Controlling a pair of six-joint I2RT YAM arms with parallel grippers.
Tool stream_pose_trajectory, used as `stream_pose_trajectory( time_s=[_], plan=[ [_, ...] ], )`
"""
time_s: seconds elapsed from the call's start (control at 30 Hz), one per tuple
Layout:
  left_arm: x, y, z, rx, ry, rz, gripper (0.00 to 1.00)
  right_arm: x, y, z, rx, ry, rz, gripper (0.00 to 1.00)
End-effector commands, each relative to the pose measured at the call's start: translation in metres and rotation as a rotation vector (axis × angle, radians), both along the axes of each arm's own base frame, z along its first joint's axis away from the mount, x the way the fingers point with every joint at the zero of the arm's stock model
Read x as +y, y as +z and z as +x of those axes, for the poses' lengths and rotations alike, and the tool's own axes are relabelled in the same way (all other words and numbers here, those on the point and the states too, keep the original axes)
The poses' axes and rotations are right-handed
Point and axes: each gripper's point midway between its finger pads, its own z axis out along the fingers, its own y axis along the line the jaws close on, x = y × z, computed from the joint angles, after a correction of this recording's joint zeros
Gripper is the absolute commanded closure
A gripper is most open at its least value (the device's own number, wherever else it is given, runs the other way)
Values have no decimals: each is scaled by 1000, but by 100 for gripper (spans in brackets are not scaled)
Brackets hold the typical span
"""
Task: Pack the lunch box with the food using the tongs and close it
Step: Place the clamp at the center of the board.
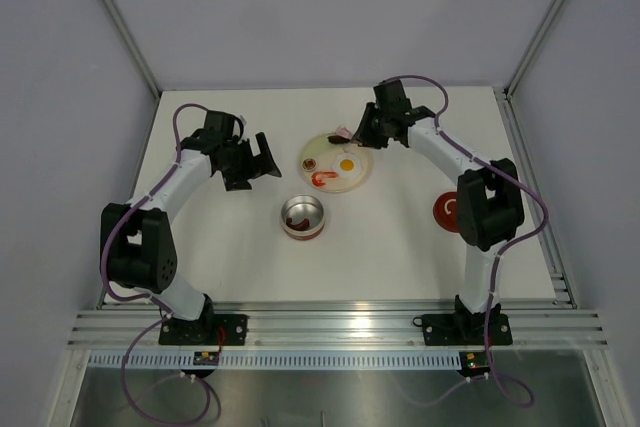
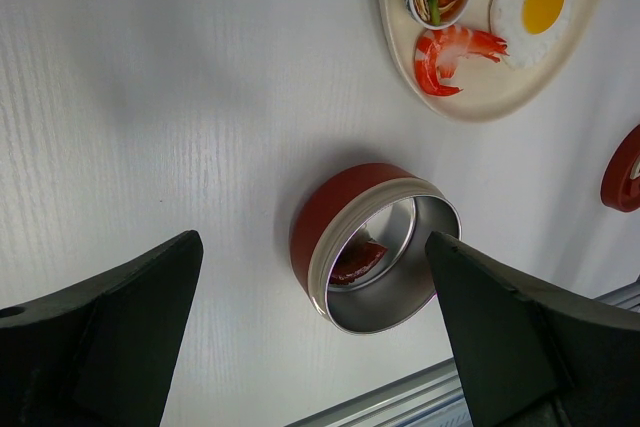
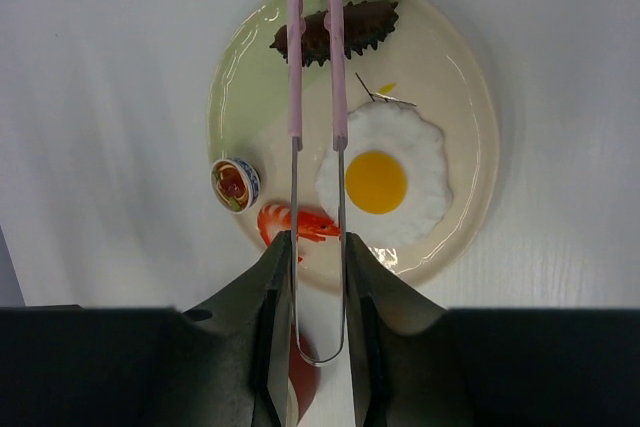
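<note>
The lunch box, a shiny round tin with a red base, stands open at mid-table with a dark red-brown piece inside. My left gripper hangs open to its left, holding nothing. Behind the tin, the pale plate holds the food: a fried egg, a red-and-white shrimp and a dark spiky piece. My right gripper is shut on the tongs. Their pink arms lie across the dark piece's left part; whether they pinch it I cannot tell. The red lid lies at the right.
A tiny patterned bowl with toy filling sits on the plate's edge beside the shrimp. Grey enclosure walls ring the white table. A metal rail runs along the near edge by the arm bases.
</note>
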Motion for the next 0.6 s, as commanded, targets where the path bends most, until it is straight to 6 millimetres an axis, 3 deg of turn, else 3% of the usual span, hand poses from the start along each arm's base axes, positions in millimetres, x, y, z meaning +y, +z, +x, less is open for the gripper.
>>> stream_pose_trajectory(
  time_s=[0.0,0.33,0.43,0.57],
  plan=[
    [-4,12,11,-44,-15,-6,1,7,30,-17,-36,61,28,100],
    [-4,11,9,-43,-16,-9,1,37,53,-56,-42,176,53,100],
    [-4,11,8,-41,-16,-11,1,27,70,-59,-89,152,30,100],
    [-4,11,8,-44,-17,-9,1,-7,91,-64,-161,84,-93,100]
  ],
)
